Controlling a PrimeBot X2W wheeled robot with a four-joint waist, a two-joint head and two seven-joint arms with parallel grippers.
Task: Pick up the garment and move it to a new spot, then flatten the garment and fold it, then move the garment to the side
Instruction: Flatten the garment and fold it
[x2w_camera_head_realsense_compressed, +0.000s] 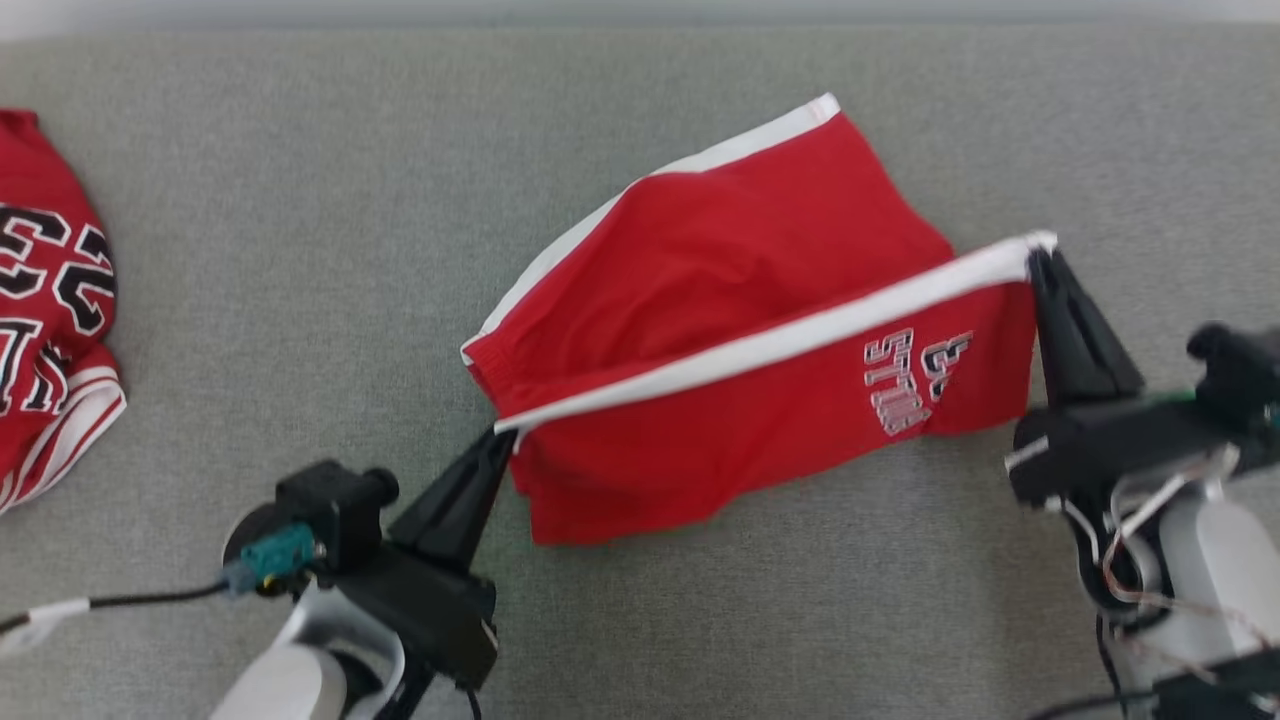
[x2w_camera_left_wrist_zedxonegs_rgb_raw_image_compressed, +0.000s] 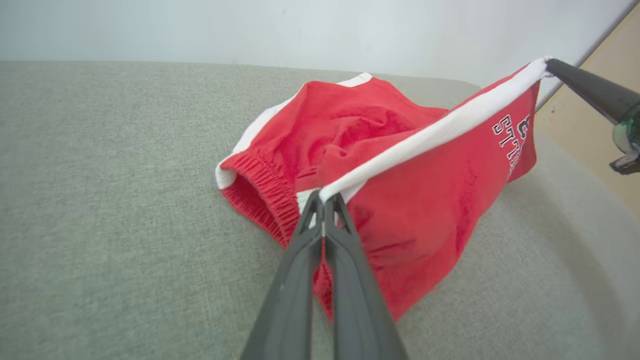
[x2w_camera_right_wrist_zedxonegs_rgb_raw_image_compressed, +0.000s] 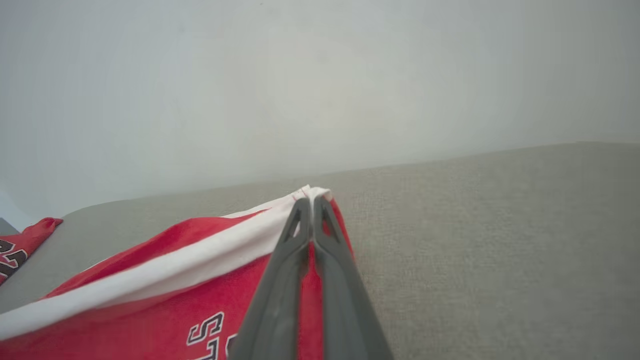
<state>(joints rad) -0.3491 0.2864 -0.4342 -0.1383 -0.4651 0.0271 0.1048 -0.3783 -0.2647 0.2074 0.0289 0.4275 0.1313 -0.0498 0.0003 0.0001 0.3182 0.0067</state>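
The red fabric shorts with white side stripes lie near the middle of the grey woven upholstered surface. The front leg is lifted and stretched between the two grippers, while the back part rests on the surface. The left gripper is clenched on the waistband end of the white stripe, and the right gripper is clenched on the hem corner of the same stripe, so this edge is taut between them. The garment seems light, soft and limp. I judge that it will sag and crease wherever it is not held, and that the elastic waistband will tend to bunch. It does not look slippery or fragile. The stripe ends at the seams, where the cloth is probably thicker, are good places to hold, because a pull there spreads the leg evenly. A red basketball jersey with black and white numbers lies crumpled at the far left, well apart from the shorts. It leaves less room on that side for laying the shorts down.
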